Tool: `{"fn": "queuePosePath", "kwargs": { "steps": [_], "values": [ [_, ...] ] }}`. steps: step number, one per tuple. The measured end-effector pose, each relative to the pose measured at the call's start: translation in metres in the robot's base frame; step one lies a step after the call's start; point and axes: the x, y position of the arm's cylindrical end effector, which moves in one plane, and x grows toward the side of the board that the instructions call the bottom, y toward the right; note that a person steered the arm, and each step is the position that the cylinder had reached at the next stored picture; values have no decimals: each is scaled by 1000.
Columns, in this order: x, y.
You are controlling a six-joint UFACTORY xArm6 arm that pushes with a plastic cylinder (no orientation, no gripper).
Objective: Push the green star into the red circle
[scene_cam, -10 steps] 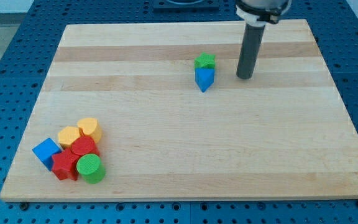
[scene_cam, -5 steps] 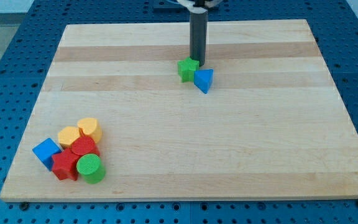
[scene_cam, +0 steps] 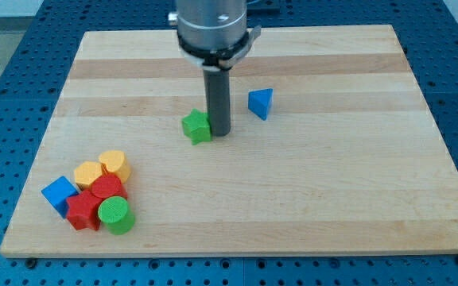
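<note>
On the wooden worktop the green star sits a little above centre, with my tip just beside it at its 3 o'clock, seemingly touching. The end effector is a plain rod, standing upright, with nothing to open and holding nothing. The blue triangular block lies apart at the tip's 2 o'clock. Far off at the star's 7 o'clock is a cluster: red circle, red star, green cylinder, blue cube, two yellow blocks.
</note>
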Motion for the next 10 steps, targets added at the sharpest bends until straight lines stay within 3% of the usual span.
{"fn": "queuePosePath", "kwargs": {
  "steps": [3, 4, 5, 7, 8, 10],
  "values": [
    [92, -41],
    [110, -6],
    [84, 13],
    [-44, 14],
    [-54, 14],
    [-8, -29]
  ]
}}
